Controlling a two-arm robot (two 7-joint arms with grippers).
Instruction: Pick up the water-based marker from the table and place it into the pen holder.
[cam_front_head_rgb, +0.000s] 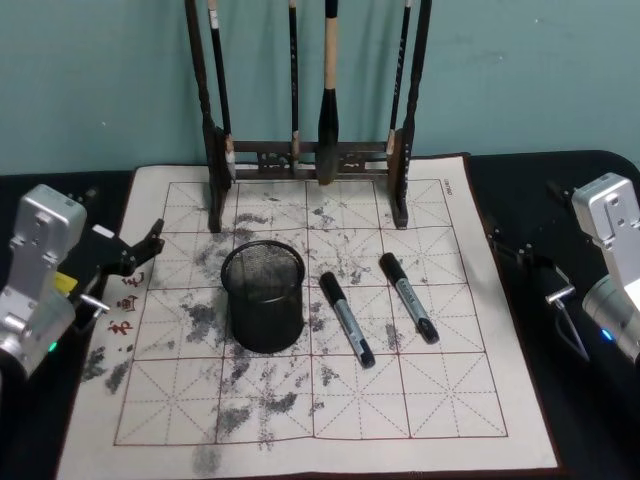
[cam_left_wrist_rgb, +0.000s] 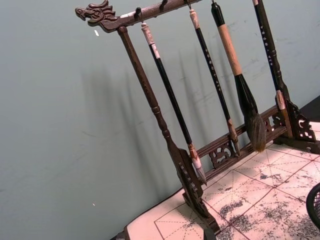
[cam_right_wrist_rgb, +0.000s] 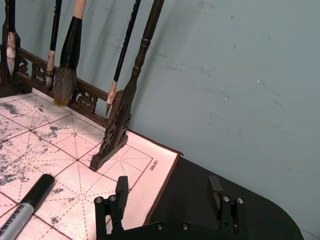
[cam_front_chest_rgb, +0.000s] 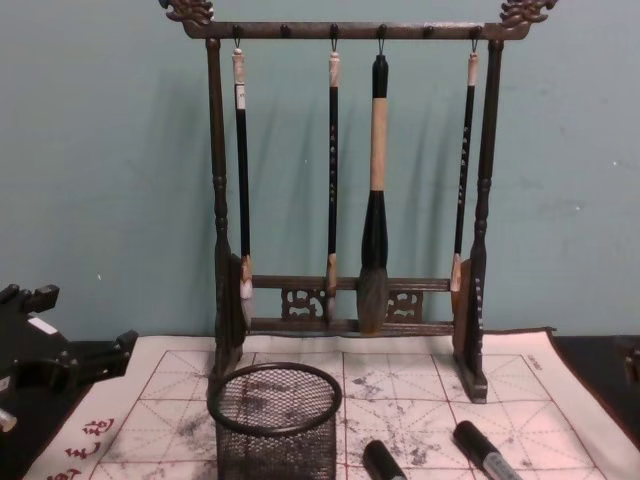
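The pen holder (cam_front_head_rgb: 263, 297), a round black wire-mesh cup, stands upright on the white grid mat, left of centre; the chest view shows the holder (cam_front_chest_rgb: 275, 420) low in the middle. Two black markers with grey labels lie flat to its right: one marker (cam_front_head_rgb: 346, 318) close beside it, the other marker (cam_front_head_rgb: 408, 297) a little farther right. My left gripper (cam_front_head_rgb: 140, 250) hovers open at the mat's left edge, holding nothing. My right gripper (cam_right_wrist_rgb: 167, 192) is open over the black table off the mat's right edge, well away from the nearer marker (cam_right_wrist_rgb: 25, 210).
A tall dark wooden rack (cam_front_head_rgb: 310, 160) hung with several calligraphy brushes stands along the back of the mat (cam_front_head_rgb: 300, 420), against the teal wall. The mat is ink-stained and lies on a black table (cam_front_head_rgb: 590, 440). Open mat lies in front of the holder and markers.
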